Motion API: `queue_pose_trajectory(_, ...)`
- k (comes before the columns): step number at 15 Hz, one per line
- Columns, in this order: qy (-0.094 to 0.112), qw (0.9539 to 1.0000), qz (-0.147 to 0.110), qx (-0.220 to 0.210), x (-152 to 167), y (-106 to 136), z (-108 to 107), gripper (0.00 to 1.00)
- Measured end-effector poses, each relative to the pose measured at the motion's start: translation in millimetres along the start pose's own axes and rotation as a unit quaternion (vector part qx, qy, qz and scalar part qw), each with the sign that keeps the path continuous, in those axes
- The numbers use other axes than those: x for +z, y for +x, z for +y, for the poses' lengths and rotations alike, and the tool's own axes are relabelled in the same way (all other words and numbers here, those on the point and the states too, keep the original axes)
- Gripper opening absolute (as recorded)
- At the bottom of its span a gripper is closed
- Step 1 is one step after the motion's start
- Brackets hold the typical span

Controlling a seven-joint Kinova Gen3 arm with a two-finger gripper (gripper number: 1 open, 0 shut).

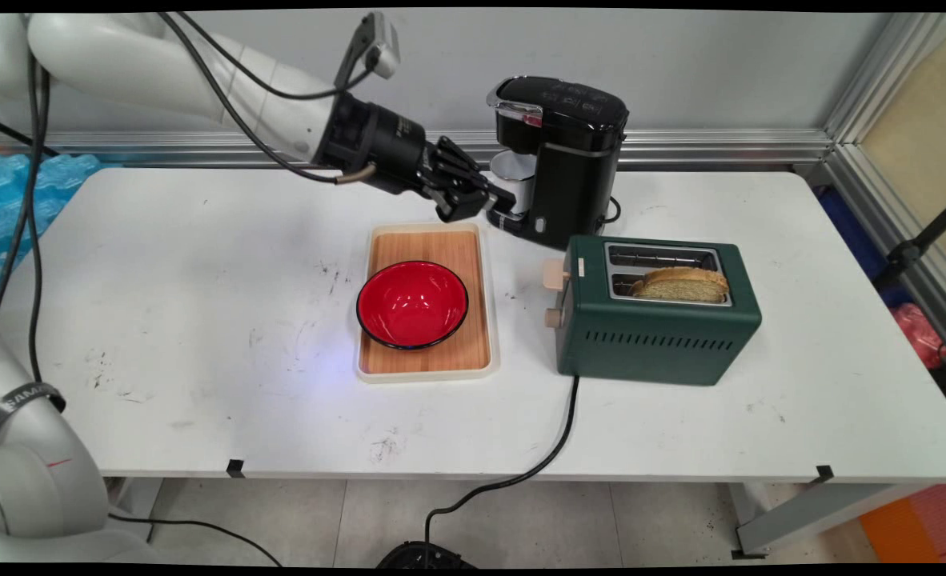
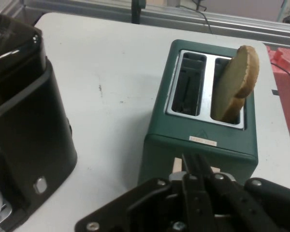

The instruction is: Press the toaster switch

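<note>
Nearest the camera in your main view sits the wooden tray (image 1: 473, 320), frame centre on the white bench (image 1: 201, 320), carrying a red bowl (image 1: 412, 304). Right of it stands the green toaster (image 1: 657, 328), one slice of toast (image 1: 685, 284) upright in its nearer slot, the other slot empty; its black cord (image 1: 553, 448) runs off the bench's near edge. Your end effector (image 1: 499, 206) hovers above the tray's far edge, just beside the black coffee maker (image 1: 569, 160) at upper centre. In the hand view its fingers (image 2: 195, 169) lie pressed together, holding nothing, pointing toward the toaster's lever end.
</note>
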Motion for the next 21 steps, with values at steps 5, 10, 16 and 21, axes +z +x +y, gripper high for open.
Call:
queue_pose_trajectory(5,-0.002,1.0000,0.005,0.006,18.3,-13.2,5.7,0.00)
queue_pose_trajectory(10,-0.008,0.9999,0.007,0.010,37.4,-25.4,10.7,0.00)
queue_pose_trajectory(16,-0.011,0.9999,0.003,0.005,59.0,-35.9,10.8,0.00)
queue_pose_trajectory(21,-0.014,0.9999,-0.002,-0.005,73.7,-42.4,9.1,0.00)
